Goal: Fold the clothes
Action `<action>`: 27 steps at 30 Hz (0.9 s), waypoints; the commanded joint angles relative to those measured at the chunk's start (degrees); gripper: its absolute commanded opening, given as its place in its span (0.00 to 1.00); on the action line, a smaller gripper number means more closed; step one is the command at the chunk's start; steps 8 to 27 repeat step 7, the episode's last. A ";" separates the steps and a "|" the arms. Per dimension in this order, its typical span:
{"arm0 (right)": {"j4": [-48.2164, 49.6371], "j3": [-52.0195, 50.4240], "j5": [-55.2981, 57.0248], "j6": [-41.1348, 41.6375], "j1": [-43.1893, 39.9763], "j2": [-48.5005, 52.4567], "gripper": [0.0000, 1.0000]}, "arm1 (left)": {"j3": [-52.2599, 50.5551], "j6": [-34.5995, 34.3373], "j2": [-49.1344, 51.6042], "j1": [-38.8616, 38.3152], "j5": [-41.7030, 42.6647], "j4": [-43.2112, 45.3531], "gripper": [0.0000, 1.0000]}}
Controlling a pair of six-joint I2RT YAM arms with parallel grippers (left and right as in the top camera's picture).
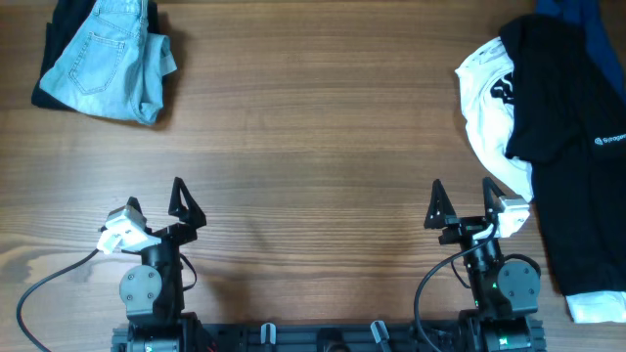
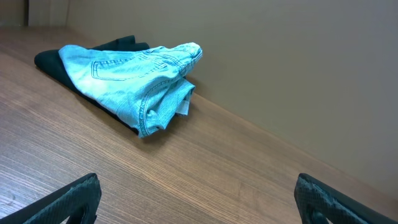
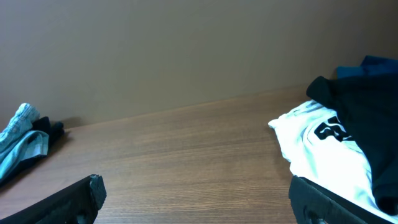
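Note:
The pale light-blue denim shorts (image 1: 110,59) lie bunched in a folded heap at the table's far left corner, on top of a dark garment (image 1: 54,44). They also show in the left wrist view (image 2: 140,78) and at the left edge of the right wrist view (image 3: 18,140). My left gripper (image 1: 156,207) is open and empty near the front edge, well short of the shorts; its fingers frame bare wood (image 2: 196,199). My right gripper (image 1: 460,203) is open and empty at the front right (image 3: 196,199).
A white shirt with black print (image 1: 489,108) and a black garment with small white lettering (image 1: 567,137) lie piled at the right side, close to my right gripper. A dark blue cloth (image 1: 577,15) lies behind them. The table is brown wood (image 1: 313,127).

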 commanded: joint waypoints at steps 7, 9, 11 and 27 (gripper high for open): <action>0.20 -0.07 0.39 0.85 0.24 -0.20 1.00 | -0.26 -0.35 -0.61 -0.22 0.68 -0.02 1.00; 0.20 -0.07 0.39 0.85 0.24 -0.20 1.00 | -0.26 -0.35 -0.61 -0.22 0.68 -0.02 1.00; 0.20 -0.07 0.39 0.85 0.24 -0.20 1.00 | -0.26 -0.35 -0.61 -0.22 0.68 -0.02 1.00; 0.20 -0.07 0.39 0.85 0.24 -0.20 1.00 | -0.26 -0.35 -0.61 -0.22 0.68 -0.02 1.00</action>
